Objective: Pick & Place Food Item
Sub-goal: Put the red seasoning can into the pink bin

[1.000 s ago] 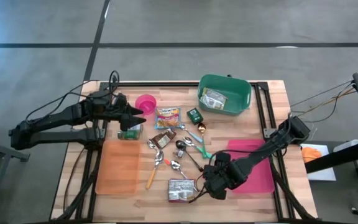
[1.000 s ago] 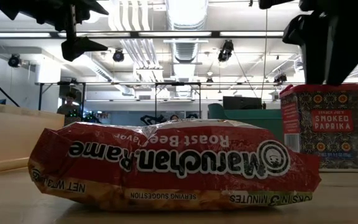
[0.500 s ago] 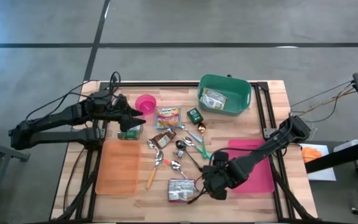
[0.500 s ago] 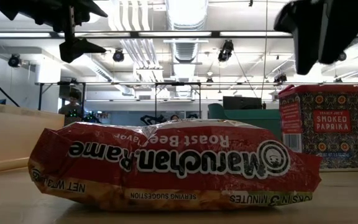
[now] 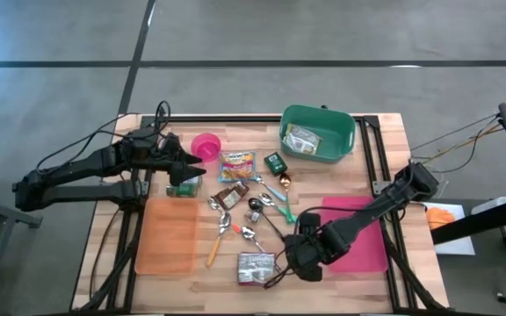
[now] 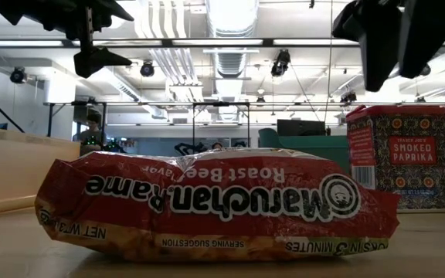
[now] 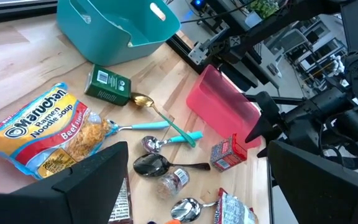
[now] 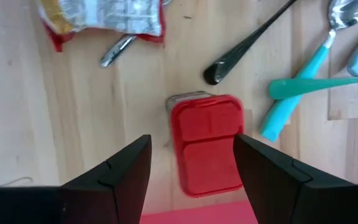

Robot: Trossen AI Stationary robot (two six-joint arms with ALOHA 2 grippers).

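My two dark fingers (image 7: 92,186) stand wide apart above the wooden table (image 7: 17,81). Between them lie:
- a Maruchan beef ramen packet (image 7: 39,127);
- a small green tin (image 7: 107,86), just beside a gold spoon (image 7: 143,101);
- a teal-handled spoon (image 7: 166,140);
- a dark spoon (image 7: 157,165).

A teal bin (image 7: 114,28) sits beyond. A red paprika tin (image 7: 229,152) stands beside a pink tray (image 7: 219,106).

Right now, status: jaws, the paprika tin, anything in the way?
Right gripper above the red-lidded smoked paprika tin, jaws open astride it, no grip. Left gripper open, waiting by the pink cup. Black-handled spoon lies close beside the tin.
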